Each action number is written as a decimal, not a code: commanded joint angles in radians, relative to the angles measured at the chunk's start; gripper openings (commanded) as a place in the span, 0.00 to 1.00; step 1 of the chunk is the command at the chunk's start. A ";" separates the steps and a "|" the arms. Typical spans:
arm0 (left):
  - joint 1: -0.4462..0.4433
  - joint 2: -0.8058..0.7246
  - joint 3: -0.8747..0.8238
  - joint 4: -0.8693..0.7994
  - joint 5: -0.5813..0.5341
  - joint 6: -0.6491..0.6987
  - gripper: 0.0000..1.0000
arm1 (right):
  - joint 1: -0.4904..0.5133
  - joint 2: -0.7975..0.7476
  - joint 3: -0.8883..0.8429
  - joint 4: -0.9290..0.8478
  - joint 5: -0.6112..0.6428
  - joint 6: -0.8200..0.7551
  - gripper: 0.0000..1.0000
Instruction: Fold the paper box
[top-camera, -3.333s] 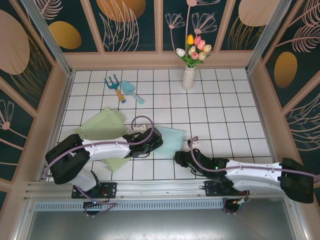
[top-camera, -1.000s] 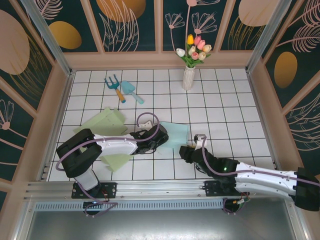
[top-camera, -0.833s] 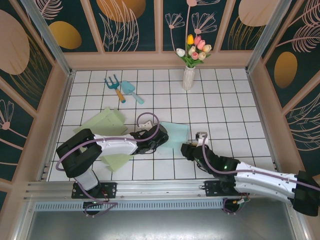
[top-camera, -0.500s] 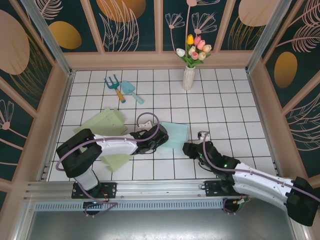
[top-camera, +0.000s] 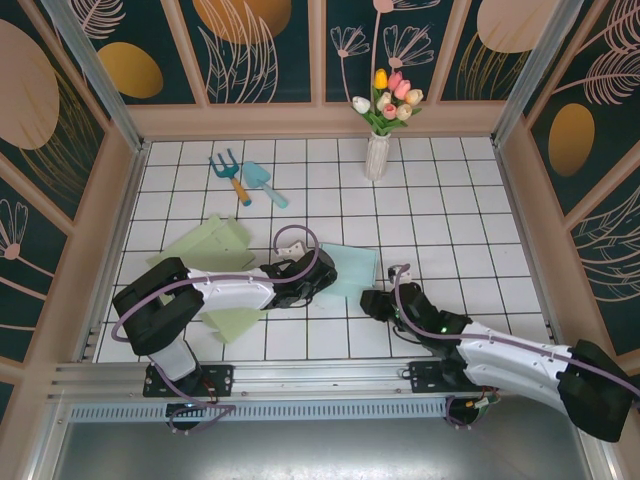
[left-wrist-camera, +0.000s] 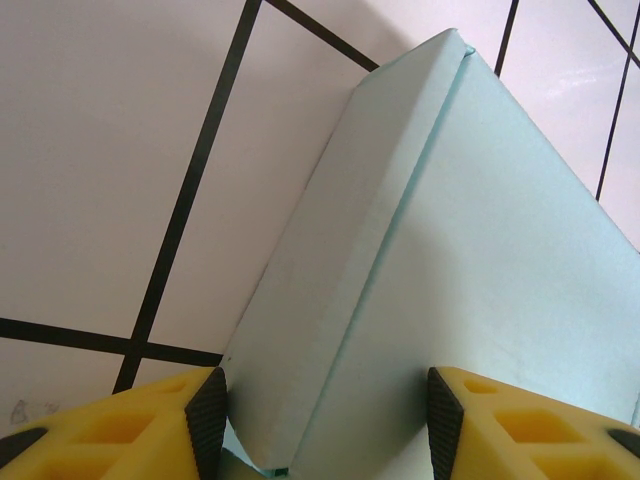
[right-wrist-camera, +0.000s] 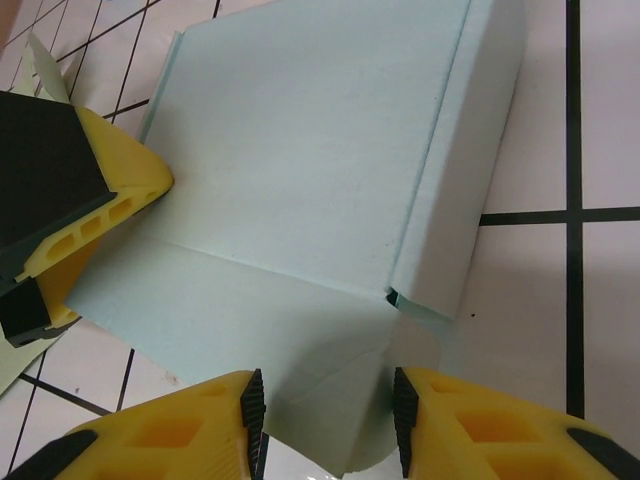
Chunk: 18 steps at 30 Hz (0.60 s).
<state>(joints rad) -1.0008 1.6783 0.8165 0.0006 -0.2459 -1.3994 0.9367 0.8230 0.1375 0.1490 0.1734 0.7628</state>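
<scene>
The pale blue paper box (top-camera: 352, 265) lies partly folded on the tiled table, near the centre. One side wall (right-wrist-camera: 470, 170) stands up along its right edge. My left gripper (top-camera: 322, 272) is closed on the box's left side. In the left wrist view the box (left-wrist-camera: 480, 250) fills the gap between the fingers of my left gripper (left-wrist-camera: 326, 425). My right gripper (top-camera: 370, 300) is at the near right corner. There it (right-wrist-camera: 327, 420) is open, with the box's near flap (right-wrist-camera: 340, 400) lying between its pads. The left gripper's yellow finger (right-wrist-camera: 110, 200) rests at the box's (right-wrist-camera: 300, 150) left edge.
Two pale green paper sheets lie left of the box, one further back (top-camera: 205, 245) and one nearer (top-camera: 232, 322). A toy garden fork (top-camera: 228, 172) and blue trowel (top-camera: 262, 182) lie further back. A white vase of tulips (top-camera: 377, 150) stands at the back, and wooden walls enclose the table.
Over the last second the right arm has swung, and its gripper has stayed by the box's near right corner. The left arm and the box have held still.
</scene>
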 joint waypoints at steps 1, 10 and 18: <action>0.002 0.074 -0.056 -0.191 0.036 0.028 0.55 | -0.006 0.009 -0.012 0.055 -0.030 -0.016 0.41; 0.002 0.084 -0.058 -0.183 0.039 0.029 0.55 | -0.009 0.010 -0.019 0.065 -0.007 -0.053 0.38; 0.002 0.086 -0.055 -0.183 0.037 0.032 0.55 | -0.010 0.006 -0.048 0.093 0.025 -0.076 0.36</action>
<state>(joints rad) -1.0008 1.6802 0.8165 0.0013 -0.2474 -1.3991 0.9337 0.8322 0.1070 0.2035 0.1814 0.7109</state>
